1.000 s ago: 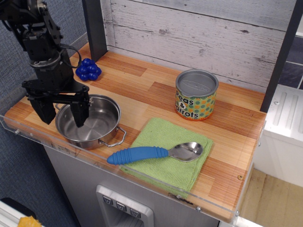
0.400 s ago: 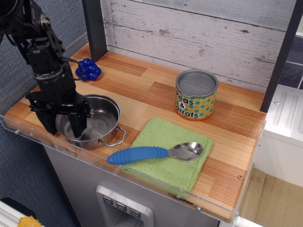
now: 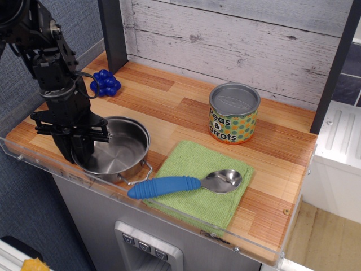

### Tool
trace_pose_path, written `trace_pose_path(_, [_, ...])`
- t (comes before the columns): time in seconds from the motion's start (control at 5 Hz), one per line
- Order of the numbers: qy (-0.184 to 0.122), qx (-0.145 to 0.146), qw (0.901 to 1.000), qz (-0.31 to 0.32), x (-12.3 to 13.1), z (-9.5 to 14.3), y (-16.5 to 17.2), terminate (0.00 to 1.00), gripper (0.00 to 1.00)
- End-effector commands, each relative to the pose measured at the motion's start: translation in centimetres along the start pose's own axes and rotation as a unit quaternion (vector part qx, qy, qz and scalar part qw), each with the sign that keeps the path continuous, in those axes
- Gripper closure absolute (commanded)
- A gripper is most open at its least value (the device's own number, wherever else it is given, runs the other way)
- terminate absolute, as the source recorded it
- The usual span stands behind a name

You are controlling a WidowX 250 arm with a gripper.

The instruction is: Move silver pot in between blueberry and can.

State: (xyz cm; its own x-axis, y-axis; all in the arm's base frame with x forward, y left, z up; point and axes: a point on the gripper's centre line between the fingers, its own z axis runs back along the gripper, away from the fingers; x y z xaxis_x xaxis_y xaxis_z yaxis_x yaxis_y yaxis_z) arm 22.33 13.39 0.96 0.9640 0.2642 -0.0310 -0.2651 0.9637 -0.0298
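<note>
The silver pot (image 3: 118, 149) sits at the front left of the wooden counter, tilted a little with one wire handle toward the front. My black gripper (image 3: 77, 151) comes down on the pot's left rim with its fingers closed around it. The blueberry (image 3: 105, 83) lies behind the gripper at the back left. The can (image 3: 233, 113), labelled "Peas & Carrots", stands upright at the middle right, well apart from the pot.
A green cloth (image 3: 200, 180) lies at the front with a blue-handled spoon (image 3: 180, 183) across it, its handle tip close to the pot. A dark post (image 3: 114, 34) stands at the back left. A clear guard (image 3: 141, 206) runs along the counter's front edge.
The gripper has dropped and closed on the pot's left rim. The pot has shifted slightly right and toward the front, and now tilts.
</note>
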Motion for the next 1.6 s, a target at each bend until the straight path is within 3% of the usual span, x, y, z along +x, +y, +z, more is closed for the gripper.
trace_pose_path(0.0, [-0.036, -0.029, 0.9983, 0.035, 0.0, 3.5, 0.4, 0.0, 1.0])
trace_pose_path(0.4, [-0.052, -0.04, 0.9959, 0.063, 0.2, 4.7, 1.0, 0.0, 1.0])
trace_pose_path(0.6, [-0.102, -0.056, 0.9833, 0.14, 0.6, 5.3, 1.3, 0.0, 1.0])
trace_pose_path(1.0, [-0.116, -0.058, 0.9679, 0.215, 3.3, 5.7, 0.3, 0.0, 1.0])
trace_pose_path(1.2, [-0.108, -0.057, 0.9727, 0.197, 5.4, 5.4, -0.9, 0.0, 1.0])
trace_pose_path(1.4, [-0.094, -0.053, 0.9844, 0.139, 7.6, 4.5, -1.9, 0.0, 1.0])
